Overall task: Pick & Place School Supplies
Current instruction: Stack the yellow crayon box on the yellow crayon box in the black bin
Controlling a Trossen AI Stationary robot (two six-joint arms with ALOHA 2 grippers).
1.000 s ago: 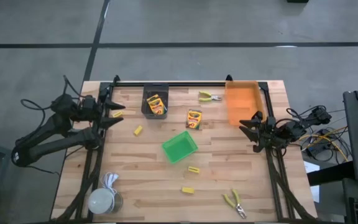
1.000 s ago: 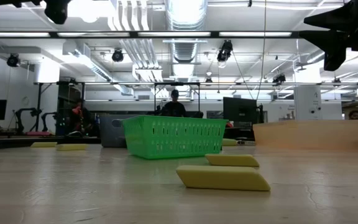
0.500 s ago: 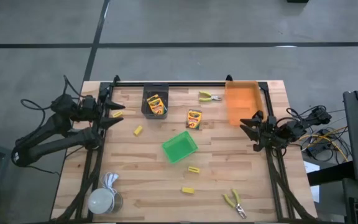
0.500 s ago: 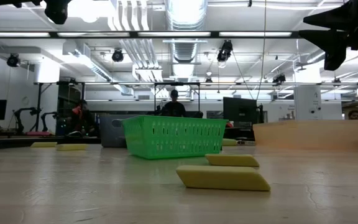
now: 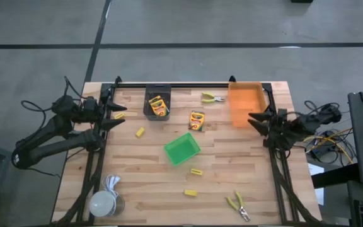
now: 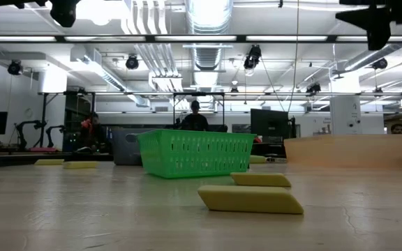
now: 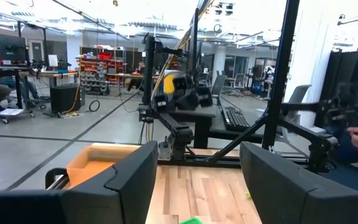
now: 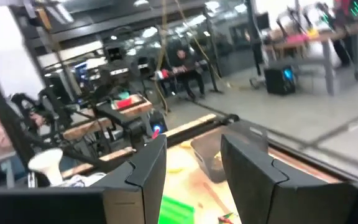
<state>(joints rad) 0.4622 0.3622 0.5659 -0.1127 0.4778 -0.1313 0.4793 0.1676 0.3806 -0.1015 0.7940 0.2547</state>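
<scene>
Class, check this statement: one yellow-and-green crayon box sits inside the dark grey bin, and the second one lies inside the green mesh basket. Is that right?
Not quite. In the high view, one yellow-and-green crayon box does sit inside the dark grey bin, but the second crayon box lies on the bare wooden table, beside the green mesh basket, not in it.

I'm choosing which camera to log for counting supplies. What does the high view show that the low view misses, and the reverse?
Only the high view shows the pliers farther from the orange bin, the crayon box on the wood, another crayon box in the grey bin, and both arms' tools, left and right, open at the table's sides. Only the low view shows the room behind, with people seated far off. Both show the green basket, the orange bin and the two nearest yellow blocks.
</scene>
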